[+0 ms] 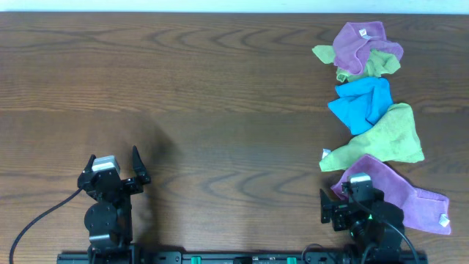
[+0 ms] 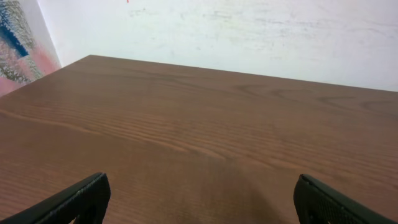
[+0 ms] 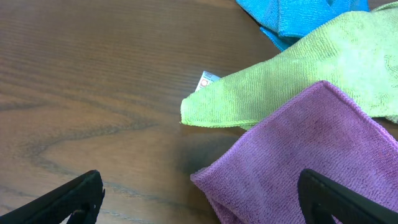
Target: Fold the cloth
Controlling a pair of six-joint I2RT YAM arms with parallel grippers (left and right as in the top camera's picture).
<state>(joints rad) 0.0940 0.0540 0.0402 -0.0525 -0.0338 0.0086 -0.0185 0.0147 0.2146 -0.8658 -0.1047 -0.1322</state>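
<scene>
Several cloths lie in a line down the table's right side. A purple cloth (image 1: 410,192) lies nearest, beside my right gripper; it also shows in the right wrist view (image 3: 311,155). A green cloth (image 1: 385,139) overlaps it, seen too in the right wrist view (image 3: 292,81). A blue cloth (image 1: 361,103) lies behind; its edge shows in the right wrist view (image 3: 298,15). Another purple cloth (image 1: 359,40) and a green cloth (image 1: 377,64) are at the far right. My right gripper (image 3: 199,202) is open, just above the near purple cloth's corner. My left gripper (image 2: 199,202) is open and empty over bare table at the front left.
The wooden table (image 1: 205,95) stretches bare across the left and middle. A white wall (image 2: 249,31) rises beyond its far edge. The arm bases and a black rail (image 1: 234,258) sit along the front edge.
</scene>
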